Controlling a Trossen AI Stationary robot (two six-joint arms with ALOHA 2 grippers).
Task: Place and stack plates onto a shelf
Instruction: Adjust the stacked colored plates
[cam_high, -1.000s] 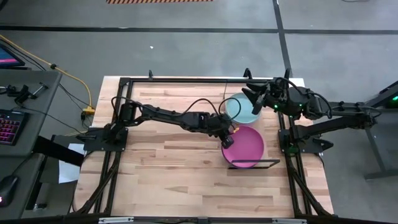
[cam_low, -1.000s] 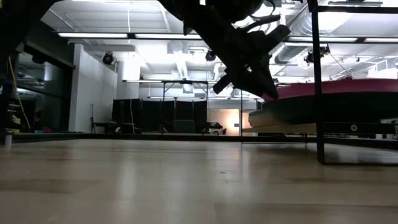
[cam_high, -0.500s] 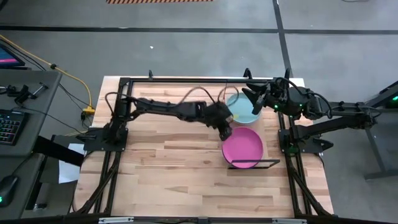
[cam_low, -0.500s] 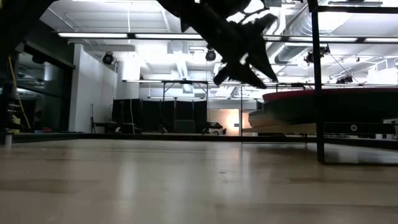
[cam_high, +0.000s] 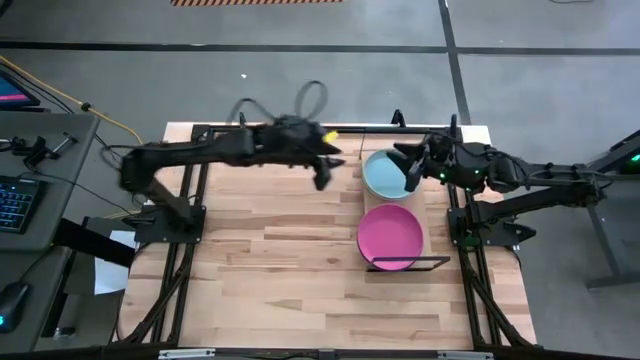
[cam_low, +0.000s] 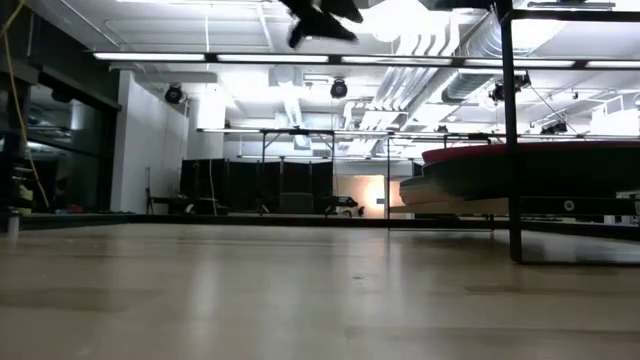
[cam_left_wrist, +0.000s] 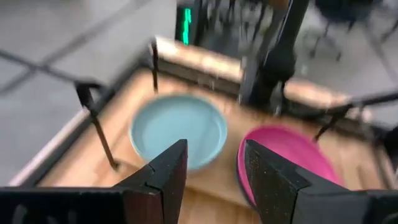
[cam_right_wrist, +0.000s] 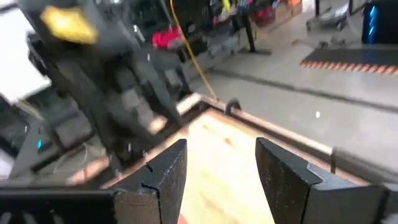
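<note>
A light teal plate (cam_high: 385, 178) and a magenta pink plate (cam_high: 390, 236) lie side by side on the shelf, whose dark wire frame (cam_high: 408, 264) shows at the table's right. In the low view the magenta plate (cam_low: 530, 150) tops a stack of darker and paler plates (cam_low: 520, 180). My left gripper (cam_high: 325, 170) is open and empty, high over the table's far middle, well left of the plates; its wrist view (cam_left_wrist: 214, 149) looks down on both plates. My right gripper (cam_high: 412, 175) is open, above the teal plate's right rim; its fingers also show in its wrist view (cam_right_wrist: 221, 149).
The black arm-mount frame (cam_high: 200, 180) runs along the table's left, far and right sides. Bare plank tabletop (cam_high: 280, 270) lies left of and nearer than the shelf. A desk with a keyboard (cam_high: 15, 205) stands off the table's left.
My left gripper has left the magenta plate's left rim, risen, and swung toward the table's far left. The magenta plate's left edge, raised a second ago, now lies level on its stack.
</note>
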